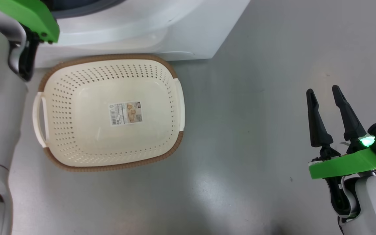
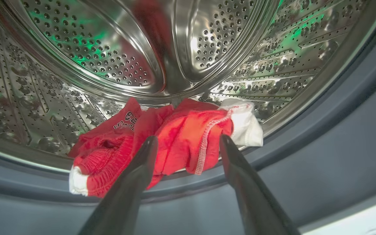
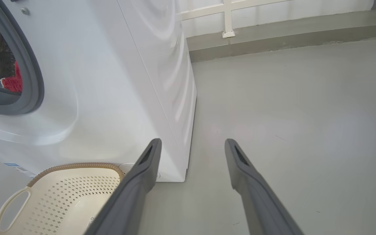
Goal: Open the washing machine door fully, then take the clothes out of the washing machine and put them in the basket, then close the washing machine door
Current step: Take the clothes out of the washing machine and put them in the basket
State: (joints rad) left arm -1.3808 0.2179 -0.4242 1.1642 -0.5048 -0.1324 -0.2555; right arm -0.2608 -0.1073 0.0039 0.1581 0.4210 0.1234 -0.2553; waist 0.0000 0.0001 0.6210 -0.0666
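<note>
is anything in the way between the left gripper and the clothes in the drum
Nothing visible does. The left gripper is open, its fingers pointing straight at the clothes, which lie bunched at the front edge of the drum, partly over the grey gasket.

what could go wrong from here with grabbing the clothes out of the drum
1. The open left claw straddles just one fold of the clothes; closing may leave the white piece behind.
2. The bunch hangs out onto the grey gasket; pulling could snag it.
3. The basket sits below on the floor; trailing cloth might land beside it.
</note>
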